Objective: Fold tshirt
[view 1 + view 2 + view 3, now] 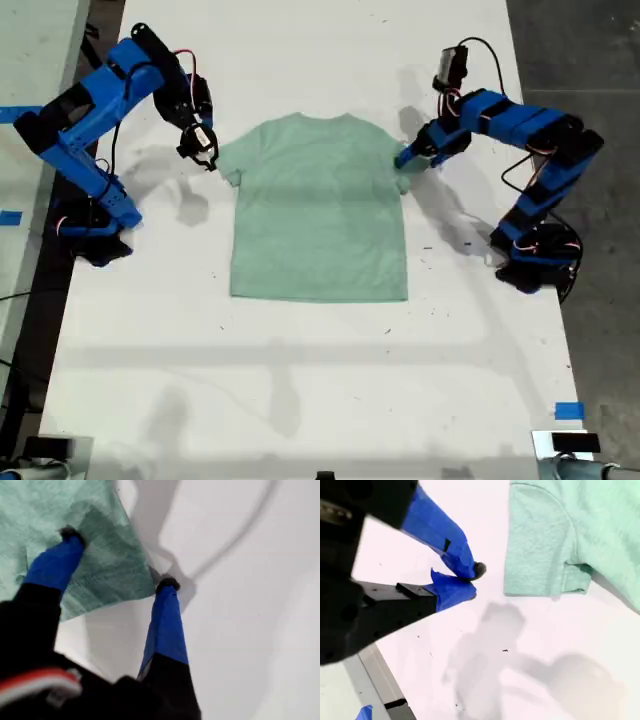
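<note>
The pale mint-green tshirt (320, 215) lies flat and spread on the white table (300, 380), collar at the far side. My first gripper (405, 160) is on the arm at the exterior view's right. It stands open over the sleeve (105, 565), one fingertip (70, 534) on the cloth and the other (167, 584) at the sleeve's corner. My second gripper (205, 150), on the arm at the exterior view's left, is shut on nothing (474, 581), a short way off the other sleeve (540, 555).
Both arm bases (95, 230) (535, 260) stand at the table's side edges. A blue tape strip (568, 410) marks the near corner at the exterior view's right. The table's edge with more blue tape (365, 712) shows in the second wrist view.
</note>
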Robot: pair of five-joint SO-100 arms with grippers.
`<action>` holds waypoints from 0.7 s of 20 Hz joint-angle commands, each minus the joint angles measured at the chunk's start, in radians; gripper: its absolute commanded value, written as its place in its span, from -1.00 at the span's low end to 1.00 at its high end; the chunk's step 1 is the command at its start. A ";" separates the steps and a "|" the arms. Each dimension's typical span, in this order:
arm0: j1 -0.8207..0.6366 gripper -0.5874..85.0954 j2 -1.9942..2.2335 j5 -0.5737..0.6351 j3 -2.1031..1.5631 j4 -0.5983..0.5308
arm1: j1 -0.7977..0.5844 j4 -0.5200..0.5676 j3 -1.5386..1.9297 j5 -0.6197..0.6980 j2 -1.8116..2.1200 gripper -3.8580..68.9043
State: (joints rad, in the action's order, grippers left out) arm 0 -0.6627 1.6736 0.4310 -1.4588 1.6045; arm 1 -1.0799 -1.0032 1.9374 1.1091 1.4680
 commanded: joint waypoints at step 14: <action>0.026 -0.98 -0.006 0.009 0.063 0.000 | 0.137 -0.299 -0.344 -0.170 0.202 -0.92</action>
State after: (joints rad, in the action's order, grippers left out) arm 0 -0.6611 1.6628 0.4341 -1.4588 1.6045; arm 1 -1.0078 -1.2548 1.7150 1.0109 1.5601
